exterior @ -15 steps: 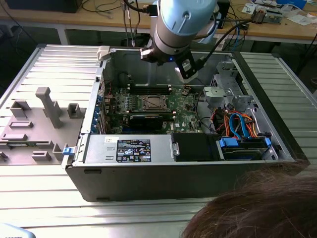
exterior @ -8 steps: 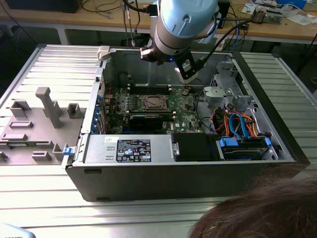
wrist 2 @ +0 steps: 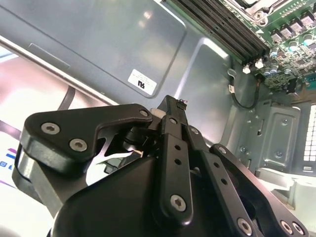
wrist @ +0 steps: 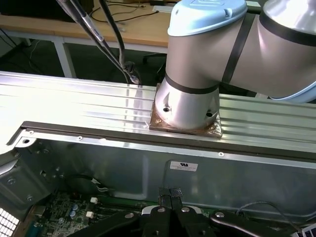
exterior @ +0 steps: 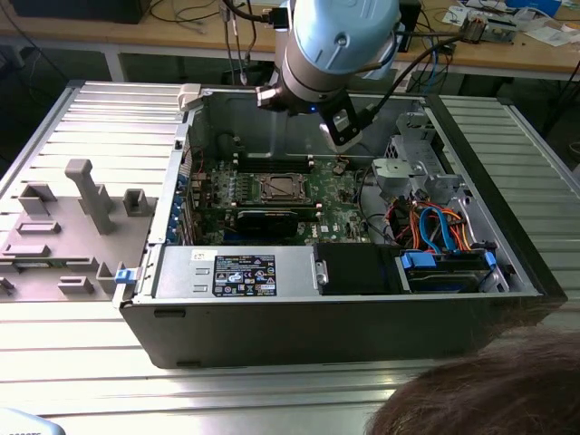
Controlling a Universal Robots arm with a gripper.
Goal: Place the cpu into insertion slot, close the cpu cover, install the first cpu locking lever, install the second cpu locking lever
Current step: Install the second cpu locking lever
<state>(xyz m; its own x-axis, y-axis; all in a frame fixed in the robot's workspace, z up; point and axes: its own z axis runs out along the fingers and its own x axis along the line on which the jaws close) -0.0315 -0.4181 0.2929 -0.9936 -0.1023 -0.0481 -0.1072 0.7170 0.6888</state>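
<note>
The arm's wrist housing is blocking the gripper (exterior: 347, 136) in the exterior view, so little of it is showing there above the open computer case (exterior: 317, 308). In both wrist views the gripper's fingertips (wrist: 170, 193) are sitting pressed together, closed, with nothing visible between them; the black linkage is hiding whatever lies below. The gripper is hanging beside the case's grey far side wall (wrist 2: 123, 44), above the far edge of the green motherboard (exterior: 272, 204). The insertion slot (exterior: 277, 188) is lying at the middle of that motherboard, its pale metal rim showing; whether the cpu is seated in it or the cpu cover is down is too small to tell. A person's hair (exterior: 489, 390) is cutting into the view in front of the case.
</note>
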